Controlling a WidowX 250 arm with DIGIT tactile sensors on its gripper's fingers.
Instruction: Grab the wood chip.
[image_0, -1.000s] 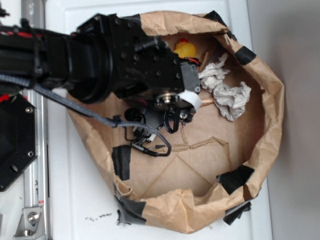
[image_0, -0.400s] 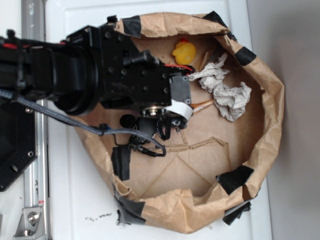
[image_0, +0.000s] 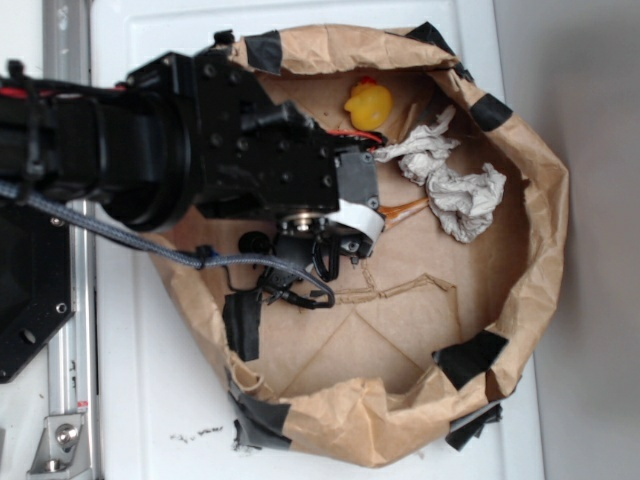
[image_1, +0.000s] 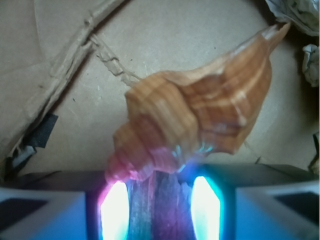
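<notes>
In the wrist view the wood chip (image_1: 156, 212), dark and grainy, fills the gap between my two glowing pads (image_1: 116, 210). My gripper (image_1: 160, 212) is shut on it. The glossy tan-and-orange seashell (image_1: 200, 112) lies just ahead, its blunt end touching the chip's far end and its pointed tail aimed up and right. In the exterior view my gripper (image_0: 338, 248) points down into the brown paper nest (image_0: 535, 160), left of centre. It hides the chip there. Only the seashell's tail (image_0: 407, 209) pokes out to the right of it.
A yellow rubber duck (image_0: 368, 103) sits at the back of the nest. Crumpled white paper (image_0: 452, 182) lies right of the seashell. Black tape patches (image_0: 470, 356) hold the raised paper wall. A creased cardboard floor (image_0: 400, 320) spreads toward the front. A metal rail (image_0: 66, 380) runs along the left.
The arm shifted left and a little toward the front during the last second, uncovering the duck. Since 0.4 s ago it has hardly moved.
</notes>
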